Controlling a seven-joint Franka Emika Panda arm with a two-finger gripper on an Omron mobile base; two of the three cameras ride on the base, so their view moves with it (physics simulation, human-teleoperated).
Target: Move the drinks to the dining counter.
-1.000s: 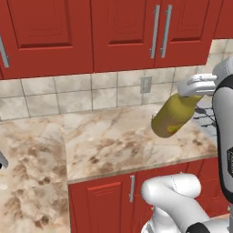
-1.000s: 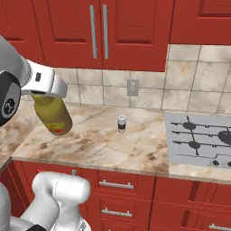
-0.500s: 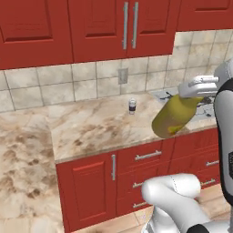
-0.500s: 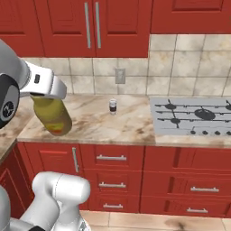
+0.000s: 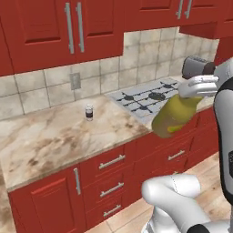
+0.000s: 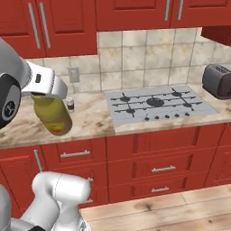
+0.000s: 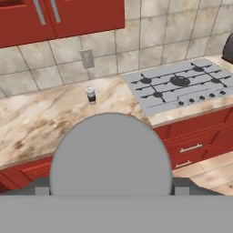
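The tall olive-yellow bottle (image 5: 175, 116) hangs tilted in the air in front of the red cabinets, with my gripper (image 5: 198, 86) shut on its top end. From the right base view the bottle (image 6: 53, 115) hangs under the gripper (image 6: 45, 92) at the left. Its grey cap (image 7: 109, 154) fills the lower middle of the hand view and hides the fingers. The small white container with a dark band (image 5: 89, 112) (image 6: 70, 104) (image 7: 91, 95) stands upright on the marble worktop below the wall outlet. The dining counter is out of view.
A grey gas cooktop (image 5: 150, 98) (image 6: 155, 103) (image 7: 179, 86) is set in the worktop right of the small container. A dark toaster (image 5: 193, 67) (image 6: 217, 80) stands beyond it. Red drawers (image 6: 153, 162) face me, with wood floor (image 6: 180, 207) below.
The whole scene has slid left and drawn back as the base drove: cooktop, toaster and floor have come into view. The bottle stays in the gripper.
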